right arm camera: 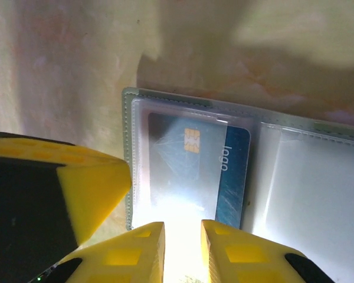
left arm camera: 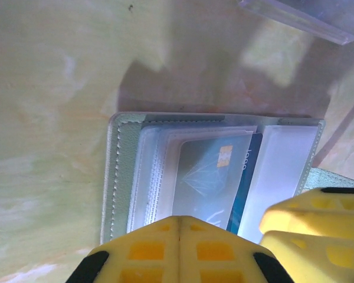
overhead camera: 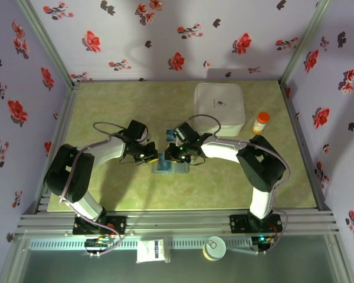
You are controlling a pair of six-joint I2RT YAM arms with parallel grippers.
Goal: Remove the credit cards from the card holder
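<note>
Extraction of a further card looks to be the step in hand: the slate grey-blue bifold card holder (left arm camera: 121, 177) lies open and flat on the pale green marbled table (left arm camera: 47, 118), midway between the two arms. A blue plastic credit card (right arm camera: 233, 171) with a gold chip sits in a clear sleeve on one inner panel. The right gripper (right arm camera: 183, 230) hangs over that card's near end with its yellow fingers a narrow gap apart; glare fills the gap, so I cannot tell whether they touch the card. The left gripper (left arm camera: 180, 227) has its fingers pressed together, seam closed, low over the same panel — probably pinning it, though contact is hidden. Next, I judge, the right fingers must nip the card's exposed edge and draw it along the slot while the card holder is held down.
</note>
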